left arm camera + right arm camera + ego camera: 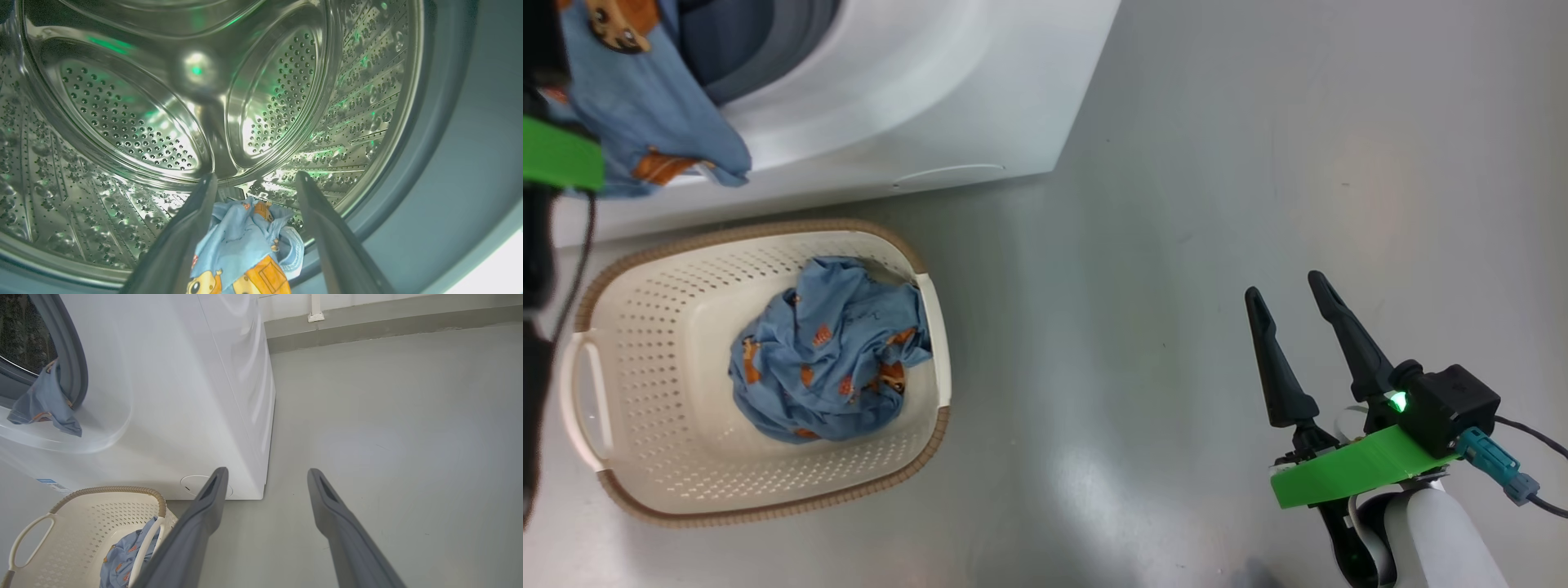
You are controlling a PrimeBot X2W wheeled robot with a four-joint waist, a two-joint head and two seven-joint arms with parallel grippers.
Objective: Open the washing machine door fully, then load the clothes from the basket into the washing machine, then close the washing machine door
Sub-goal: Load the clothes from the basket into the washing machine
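I read left gripper [256, 175] spread wide at the drum [122, 122] mouth, gripping nothing. One blue garment [645, 106] hangs over the washer [931, 98] lip beneath it. Second bundle [829, 351] sits in basket [768, 233]. Right gripper [1284, 286] released, over floor [1258, 122].

In the head view, the big white front-loading washing machine [915, 106] is cut off at twelve o'clock, and the light blue printed garment [645, 114] hanging from its mouth at eleven o'clock.

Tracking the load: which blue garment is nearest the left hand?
The garment draped over the washer's rim, between the left hand's fingers; the other garment lies bundled in the basket.
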